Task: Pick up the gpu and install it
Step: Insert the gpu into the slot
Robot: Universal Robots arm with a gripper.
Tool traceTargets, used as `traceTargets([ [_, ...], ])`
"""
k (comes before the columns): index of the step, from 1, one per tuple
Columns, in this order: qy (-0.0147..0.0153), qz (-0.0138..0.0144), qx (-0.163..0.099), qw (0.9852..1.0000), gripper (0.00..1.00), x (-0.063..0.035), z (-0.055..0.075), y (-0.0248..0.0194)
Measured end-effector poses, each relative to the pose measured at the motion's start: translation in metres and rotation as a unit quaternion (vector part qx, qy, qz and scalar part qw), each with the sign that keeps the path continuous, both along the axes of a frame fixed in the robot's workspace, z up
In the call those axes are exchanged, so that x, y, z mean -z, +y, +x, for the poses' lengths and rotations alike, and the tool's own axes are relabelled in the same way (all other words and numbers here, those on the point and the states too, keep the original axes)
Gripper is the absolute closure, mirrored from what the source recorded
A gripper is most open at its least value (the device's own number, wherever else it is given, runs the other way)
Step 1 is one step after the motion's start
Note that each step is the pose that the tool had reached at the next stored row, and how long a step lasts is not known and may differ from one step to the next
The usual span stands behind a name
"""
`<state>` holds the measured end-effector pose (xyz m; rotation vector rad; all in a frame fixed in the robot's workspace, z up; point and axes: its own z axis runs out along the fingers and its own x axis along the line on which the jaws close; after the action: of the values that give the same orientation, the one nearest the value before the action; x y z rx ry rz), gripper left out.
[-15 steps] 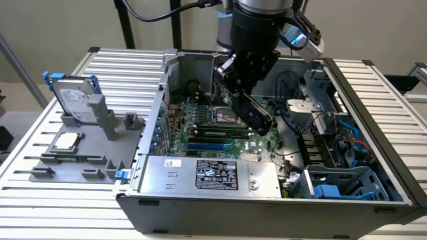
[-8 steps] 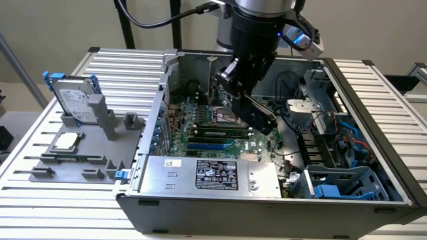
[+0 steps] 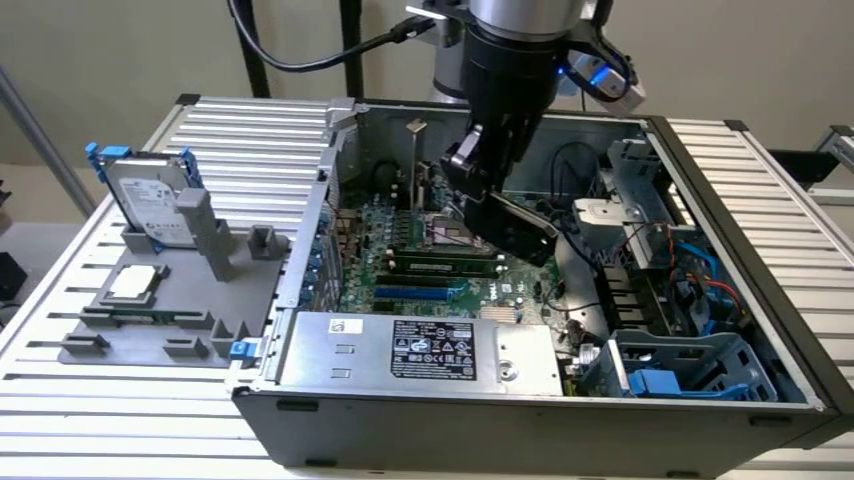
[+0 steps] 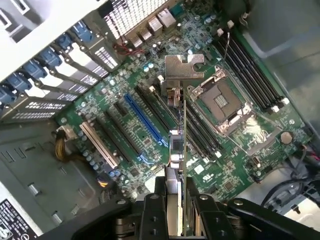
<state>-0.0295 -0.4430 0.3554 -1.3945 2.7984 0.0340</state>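
**Card gripped over the board: square it up before pressing**

The gripper (image 4: 175, 212) is closed on the gpu (image 4: 177, 145), its fingers (image 4: 150, 217) pinching the card's two faces. It holds the card edge-down inside the open computer case (image 3: 747, 200), over the motherboard (image 4: 240, 165). In the exterior view the card hangs tilted near the case's middle. The processor socket (image 3: 441, 232) is at its 9 o'clock and the blue slot (image 3: 416, 293) at its 7 o'clock. The hard drive (image 3: 147, 200) stands outside, at the case's 9 o'clock.

To do this step well, I judge the card should be squared so its long edge runs parallel to the slots, with the end bracket (image 4: 184, 66) toward the case's rear openings. It should then go down straight under even pressure, since a tilted entry could bind or scrape the board.

The card's connector edge lies behind the card itself. Whether it touches a slot, and which black slot it is over, cannot be told. The fingers' grip point is in view at the bottom of the wrist view.
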Motion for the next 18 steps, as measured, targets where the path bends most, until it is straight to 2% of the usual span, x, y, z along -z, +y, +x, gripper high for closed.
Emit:
traceTargets([
  [4,-0.0028,0.0,-0.036,0.9993,1.0,0.0022,0.0,0.0],
  [7,-0.005,0.0,-0.063,0.998,1.0,0.0038,0.0,0.0],
  [9,-0.0052,0.0,-0.08,0.9967,1.0,0.0048,0.0,0.0],
  [13,-0.0052,0.0002,-0.112,0.9937,1.0,0.0083,0.0,0.0],
  [18,-0.0049,0.0004,-0.151,0.9886,1.0,0.0141,0.0,0.0],
])
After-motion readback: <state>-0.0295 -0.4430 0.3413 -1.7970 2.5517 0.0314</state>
